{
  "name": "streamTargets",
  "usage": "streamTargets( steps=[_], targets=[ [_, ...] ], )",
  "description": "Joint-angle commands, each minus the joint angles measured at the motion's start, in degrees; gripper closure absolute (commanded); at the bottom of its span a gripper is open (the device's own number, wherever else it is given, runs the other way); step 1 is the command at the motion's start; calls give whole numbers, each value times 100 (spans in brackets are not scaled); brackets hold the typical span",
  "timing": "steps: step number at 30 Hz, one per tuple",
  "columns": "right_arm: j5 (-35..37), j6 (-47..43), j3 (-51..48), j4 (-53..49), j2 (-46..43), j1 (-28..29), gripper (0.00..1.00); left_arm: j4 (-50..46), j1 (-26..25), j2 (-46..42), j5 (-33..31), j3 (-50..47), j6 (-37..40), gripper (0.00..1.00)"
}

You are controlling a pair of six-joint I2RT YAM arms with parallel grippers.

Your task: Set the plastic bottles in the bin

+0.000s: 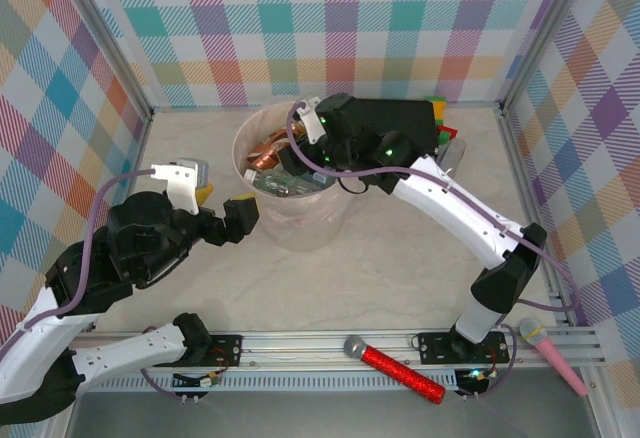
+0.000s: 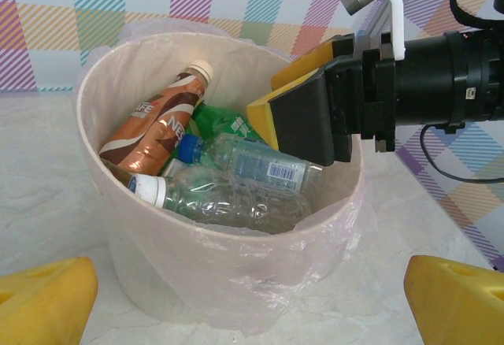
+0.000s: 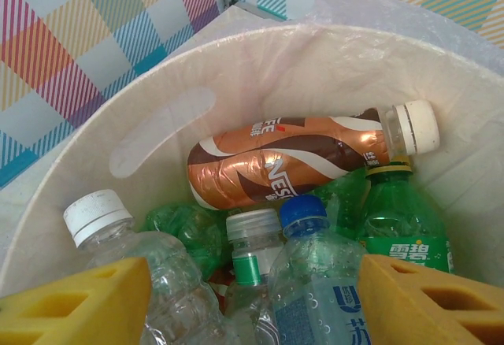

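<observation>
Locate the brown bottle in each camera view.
Top external: brown bottle at the left inside of the bin.
Left wrist: upper left, leaning on the bin's inner wall, cap up.
Right wrist: centre, lying across, white cap at right.
Shared landmark: the bin's pale wall.

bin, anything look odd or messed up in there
Nothing spilled. A green bottle in the bin looks crushed and crumpled, and a thin plastic liner sags loosely outside its wall. The brown bottle lies slanted on top.
</observation>
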Motion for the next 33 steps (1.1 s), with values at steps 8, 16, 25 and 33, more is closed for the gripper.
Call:
streamTargets(
  steps=[8, 16, 25, 33],
  targets=[
    [956, 226, -503, 167, -929, -254, 13, 145, -54, 71, 232, -96, 74, 0],
    [829, 1211, -1554, 146, -1700, -1778, 0, 142, -54, 611, 896, 160, 155, 0],
    [336, 1977, -2751, 174, -1855, -3664, 2, 188, -54, 1445, 1435, 734, 319, 0],
    [-221, 2388, -3008, 177, -906, -4744, 16, 279, -54, 2015, 1694, 1190, 404, 0]
  ],
)
